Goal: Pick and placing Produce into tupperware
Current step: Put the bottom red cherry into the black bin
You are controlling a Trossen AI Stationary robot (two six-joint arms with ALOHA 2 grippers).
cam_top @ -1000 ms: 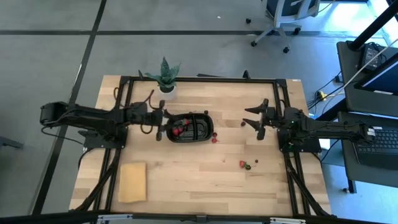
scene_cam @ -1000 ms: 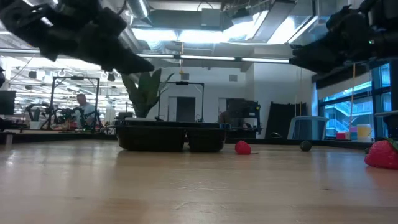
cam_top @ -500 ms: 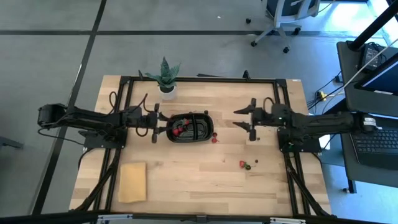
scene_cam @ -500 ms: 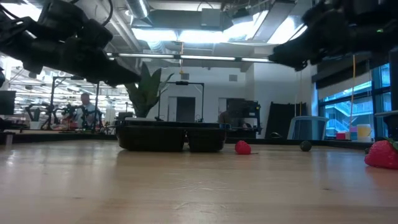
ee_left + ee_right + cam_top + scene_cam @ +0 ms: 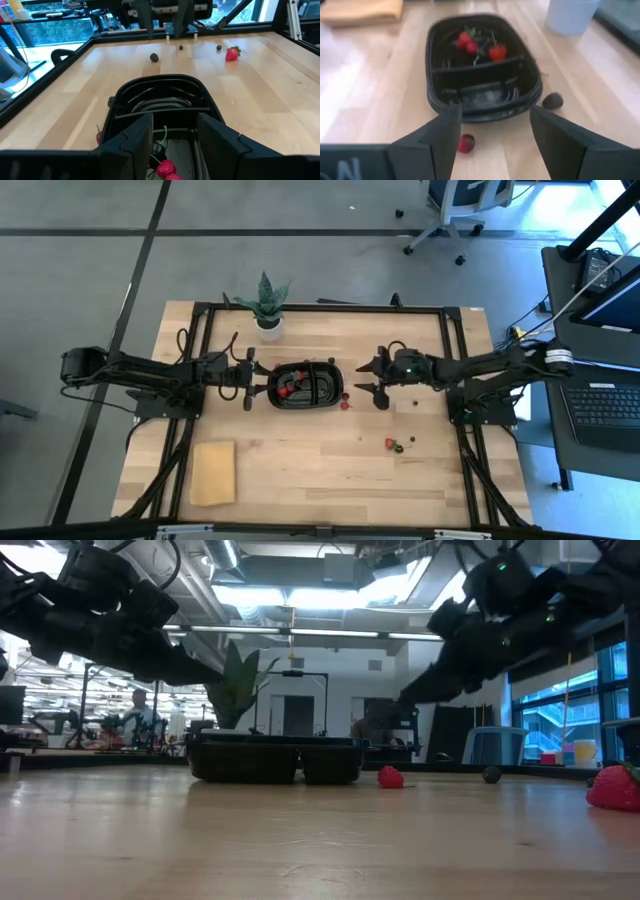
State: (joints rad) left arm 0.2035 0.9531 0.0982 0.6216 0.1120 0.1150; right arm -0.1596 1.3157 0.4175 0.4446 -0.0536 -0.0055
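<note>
Right gripper [image 5: 362, 378] hangs just beside the right end of the black oval plastic two-compartment tray [image 5: 325, 398], jaws spread wide, nothing between them. In the right wrist view the small loose red berry [image 5: 465, 143] on the light wooden tabletop [image 5: 300, 470] lies just ahead of the jaws, slightly toward one finger, close against the tray's near rim; a small dark round piece [image 5: 552, 100] sits just off the tray's corner on the other side. My read: the red berry is the next pick, and it calls for a short drop plus a small sideways shift. It is roundish, so no long axis to line up with.

Right arm is clearly the nearer one to both loose pieces. Left gripper [image 5: 250, 379] sits at the tray's left end, jaws partly open and empty, looking along the tray's long axis.

Produce already in the tray: a few red berries with green stems [image 5: 287, 389], all in the left compartment; the right compartment looks bare. More pieces lie well apart toward the front right of the tabletop: a red strawberry [image 5: 389, 443] with small dark bits near it.

Risk: the berry is so close to the rim that a finger may clip the tray.

No legible writing on anything but the right gripper, where the letters "ON" show on one finger.
</note>
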